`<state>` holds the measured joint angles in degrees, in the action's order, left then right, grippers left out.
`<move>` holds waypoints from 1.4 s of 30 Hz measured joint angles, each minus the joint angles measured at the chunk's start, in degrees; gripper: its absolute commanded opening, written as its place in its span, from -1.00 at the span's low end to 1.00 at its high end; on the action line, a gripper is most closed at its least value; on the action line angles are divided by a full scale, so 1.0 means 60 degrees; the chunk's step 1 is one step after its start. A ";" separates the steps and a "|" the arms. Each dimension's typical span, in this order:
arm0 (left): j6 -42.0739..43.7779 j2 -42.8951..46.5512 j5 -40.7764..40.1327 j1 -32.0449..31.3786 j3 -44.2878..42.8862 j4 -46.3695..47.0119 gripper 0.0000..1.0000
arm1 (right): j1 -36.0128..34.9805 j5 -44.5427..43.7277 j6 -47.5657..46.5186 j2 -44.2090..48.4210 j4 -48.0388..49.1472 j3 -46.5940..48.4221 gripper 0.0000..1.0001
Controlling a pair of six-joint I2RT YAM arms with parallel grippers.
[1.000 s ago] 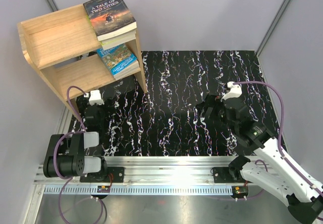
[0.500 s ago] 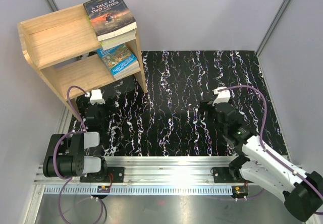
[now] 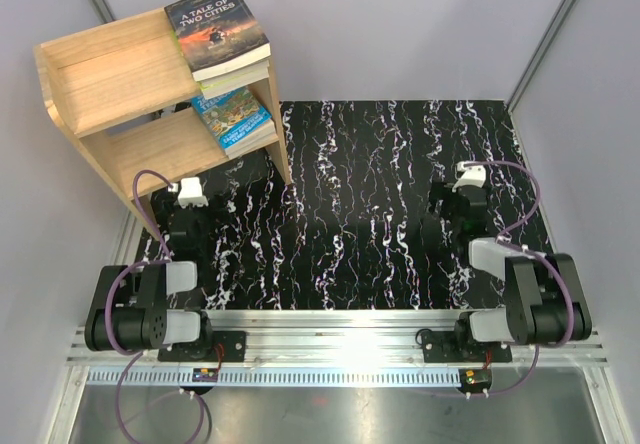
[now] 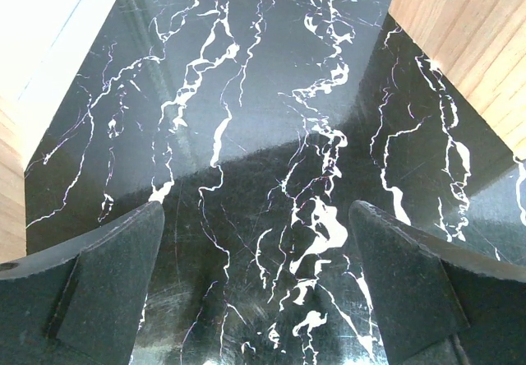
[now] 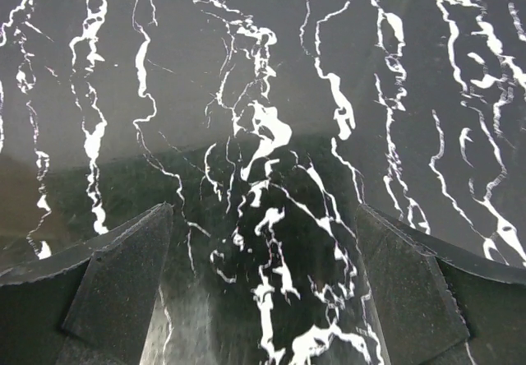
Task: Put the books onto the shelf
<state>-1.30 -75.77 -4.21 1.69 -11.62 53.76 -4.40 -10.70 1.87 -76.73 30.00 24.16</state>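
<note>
Room: plain grey walls [image 3: 400, 24] are standing close around the desk [image 3: 330, 419], which is carrying a black mat [image 3: 380, 164] veined with white. A silver rail [image 3: 340, 329] is running along the mat's near edge.
Shelf: the light wooden shelf [image 3: 110, 84] is standing at the far left corner, both tiers showing to the overhead camera, its right side panel coming down on the mat.
Top tier: the dark brown book [image 3: 215, 24], titled "A Tale of Two Cities", is lying flat at the right end, cover up. It is sitting on another book [image 3: 232, 82] whose pale edge is peeking out underneath.
Lower tier: the blue cartoon book [image 3: 230, 114] is lying flat at the right end, directly below the brown one. It is resting on one more book [image 3: 255, 139], of which only the page edges are showing.
Left arm: the left arm [image 3: 140, 309] is sitting folded at the near left, its wrist lying close to the foot of the shelf.
Left jaws: the left jaws are standing wide apart and gripping nothing. Between the two dark fingers [image 4: 107, 283] only mat is showing, with shelf wood at the upper right of the wrist view.
Right arm: the right arm [image 3: 530, 299] is sitting folded at the near right, well apart from the shelf.
Right jaws: the right jaws are spread wide too, holding nothing, their fingers [image 5: 115, 291] hanging over the mat.
Cables: purple cables [image 3: 140, 189] are looping from each wrist back to its arm.
</note>
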 measured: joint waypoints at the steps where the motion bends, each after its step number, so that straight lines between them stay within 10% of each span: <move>1: 0.0000 0.0000 0.0000 0.0000 0.0000 0.0000 0.97 | 0.0095 0.0106 -0.0022 -0.0251 0.0248 0.0000 0.99; 16: 0.0000 0.0000 -0.0004 0.0000 0.0000 0.0033 0.97 | 0.1942 0.2229 0.0277 -0.1967 0.4164 -0.0688 0.99; 42: 0.0000 0.0000 0.0000 0.0000 0.0000 0.0055 0.97 | 0.1934 0.2670 0.0273 -0.1974 0.4098 -0.0466 1.00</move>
<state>-1.30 -75.77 -4.21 1.69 -11.62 54.08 7.20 5.32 3.51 -88.58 54.59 21.37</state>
